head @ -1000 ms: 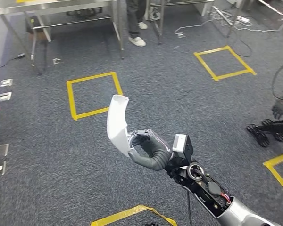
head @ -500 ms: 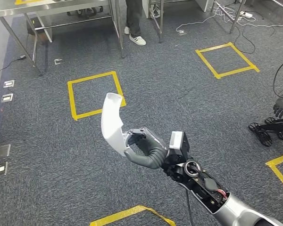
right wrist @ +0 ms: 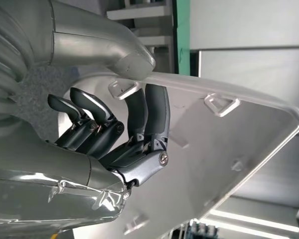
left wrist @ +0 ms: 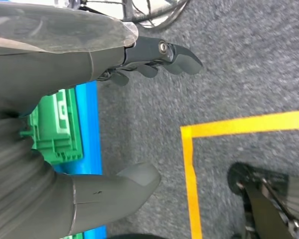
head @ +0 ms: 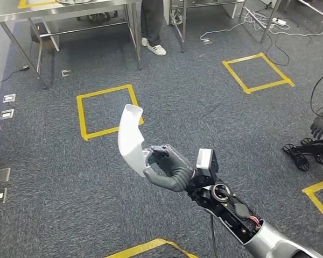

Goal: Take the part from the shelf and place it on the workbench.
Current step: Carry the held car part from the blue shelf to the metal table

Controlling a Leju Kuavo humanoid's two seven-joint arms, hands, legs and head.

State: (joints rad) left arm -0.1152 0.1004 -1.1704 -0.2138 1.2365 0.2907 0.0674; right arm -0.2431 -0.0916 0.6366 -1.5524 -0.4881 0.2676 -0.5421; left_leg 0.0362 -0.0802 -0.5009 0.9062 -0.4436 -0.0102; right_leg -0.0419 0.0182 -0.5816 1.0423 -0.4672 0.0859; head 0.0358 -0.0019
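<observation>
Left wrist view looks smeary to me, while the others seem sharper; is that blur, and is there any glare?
Left wrist view: the carpet and yellow tape look softly blurred behind the left hand. Head view: evenly lit, fairly sharp on the white part. Right wrist view: the right hand is crisp, with bright sheen on the part and a washed-out, soft background.

right arm extended forward | right hand (head: 168, 171) fingers clamped in a grip | left hand (left wrist: 102, 119) fingers apart, holding nothing

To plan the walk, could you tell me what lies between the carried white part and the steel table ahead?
In the head view, between the white part and the steel table lies grey carpet with a yellow tape square.
</observation>
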